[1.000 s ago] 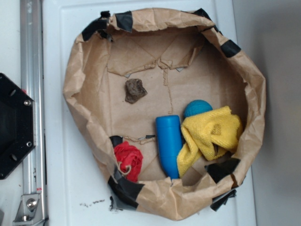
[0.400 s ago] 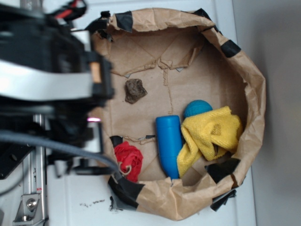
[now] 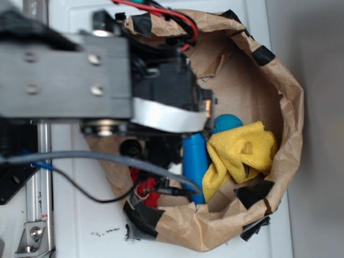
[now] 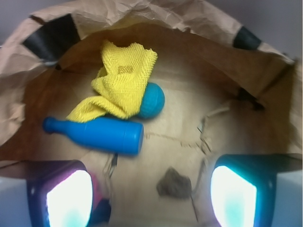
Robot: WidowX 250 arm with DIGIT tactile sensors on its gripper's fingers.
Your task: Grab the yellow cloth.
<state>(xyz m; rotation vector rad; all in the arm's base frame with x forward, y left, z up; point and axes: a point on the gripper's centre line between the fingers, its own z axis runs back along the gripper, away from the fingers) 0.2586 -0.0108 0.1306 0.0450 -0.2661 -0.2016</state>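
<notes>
Your arm now covers the left half of the paper bag [image 3: 285, 97], where a second ago it was only over the left edge.

Your claw [image 4: 151, 189] hangs with its fingers [image 4: 68, 198] spread wide and nothing between them. A brown lump [image 4: 174, 184] lies just ahead of it, the blue cylinder [image 4: 97, 134] beyond that to the left, and the yellow cloth [image 4: 122, 80] farther ahead still, draped against the blue ball [image 4: 152, 100] and touching the cylinder. Nothing is gripped yet; the reach, descent and closing all seem to remain.

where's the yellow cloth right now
In the wrist view the yellow cloth lies upper left, inside the paper bag, draped over the blue ball, just above the blue bottle.
</notes>
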